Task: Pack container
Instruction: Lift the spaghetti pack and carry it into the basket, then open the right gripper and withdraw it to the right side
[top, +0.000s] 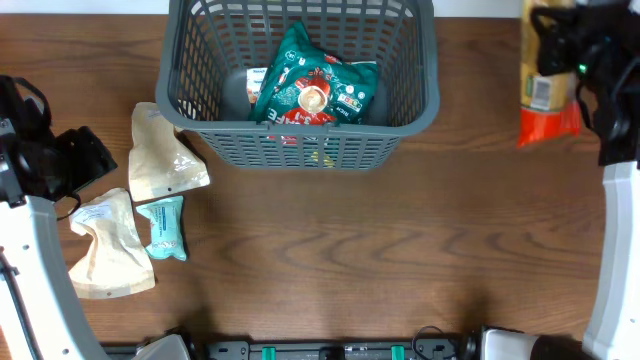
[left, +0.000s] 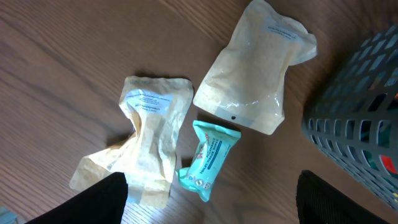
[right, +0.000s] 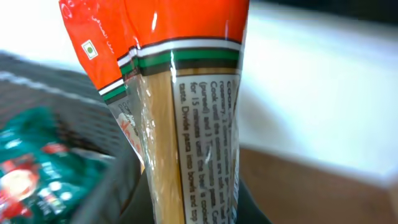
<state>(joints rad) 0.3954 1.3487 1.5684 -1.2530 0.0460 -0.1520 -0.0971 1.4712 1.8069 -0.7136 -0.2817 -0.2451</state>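
The dark grey lattice container (top: 300, 140) stands at the table's back centre, with a green and red snack packet (top: 312, 88) inside; its corner shows in the left wrist view (left: 360, 130). My right gripper (top: 560, 45) is at the far right, raised, shut on a long pasta packet (top: 545, 95) with an orange end, seen close in the right wrist view (right: 180, 112). My left gripper (left: 211, 205) is open and empty, held above two tan pouches (left: 252, 68) (left: 149, 140) and a small teal packet (left: 208, 160) lying left of the container.
In the overhead view the tan pouches (top: 160, 150) (top: 108, 245) and teal packet (top: 163, 228) lie on the wooden table (top: 400, 260) at the left. A pale wall or surface (right: 323, 81) lies beyond the table's far edge.
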